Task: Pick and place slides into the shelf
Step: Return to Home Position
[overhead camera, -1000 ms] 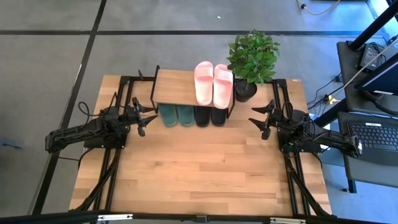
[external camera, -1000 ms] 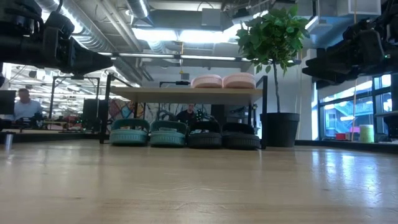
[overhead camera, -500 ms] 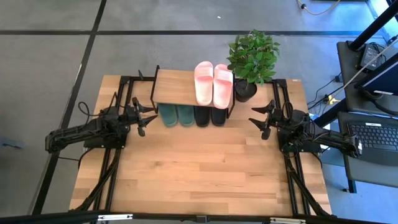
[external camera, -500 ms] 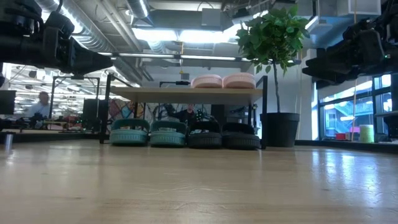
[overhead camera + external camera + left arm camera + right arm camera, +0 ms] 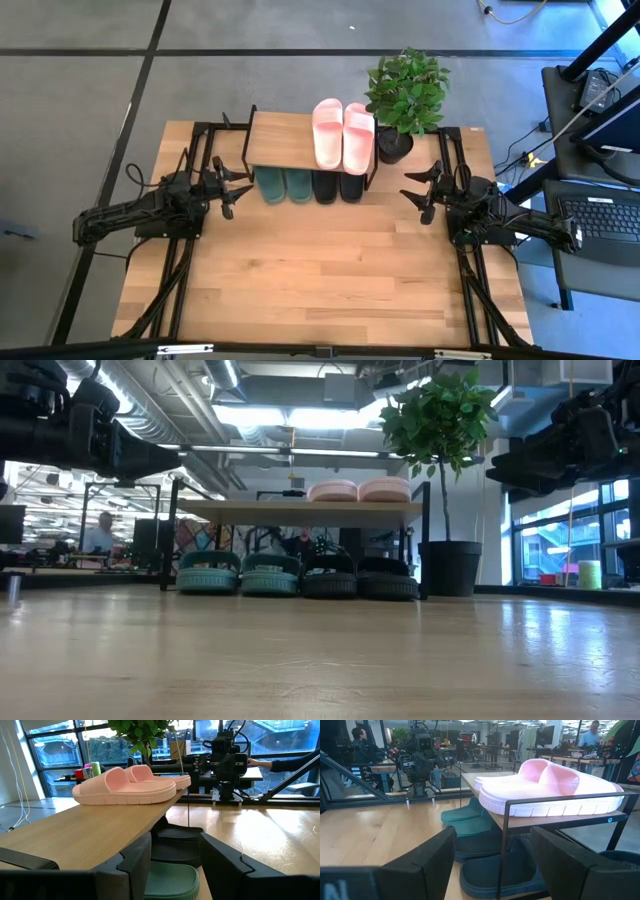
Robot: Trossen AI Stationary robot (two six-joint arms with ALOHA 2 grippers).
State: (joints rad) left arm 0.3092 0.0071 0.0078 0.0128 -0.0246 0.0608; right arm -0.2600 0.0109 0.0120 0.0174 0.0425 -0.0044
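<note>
As you look down on the tabletop (image 5: pixel 320 280), you find the shelf (image 5: pixel 285 140) standing at the middle of its far edge, with all six slides at it. Your pink pair (image 5: pixel 343 135) lies side by side on the top board, at its right end, the two touching along their length. Under the board you have four slides in one row: the green pair (image 5: pixel 284 185) on the left half and the black pair (image 5: pixel 338 186) on the right half. Their ends poke out from beneath the board toward the near edge. A potted plant (image 5: pixel 400 95) stands just beside the shelf's right end, near the far right corner.

Your left arm (image 5: pixel 140 212) reaches in from the left edge of the tabletop. The left fingers (image 5: pixel 134 865) are partly open and grip nothing, hovering near the shelf's left end and aimed along the row of slides. Your right arm (image 5: pixel 515 225) comes in from the right edge. The right fingers (image 5: pixel 427 865) are parted wider and hold nothing, pointing at the shelf's right end from a little way off. Neither set touches a slide or the frame. Across the room beyond the tabletop, a person (image 5: pixel 100 532) shows at a far desk
</note>
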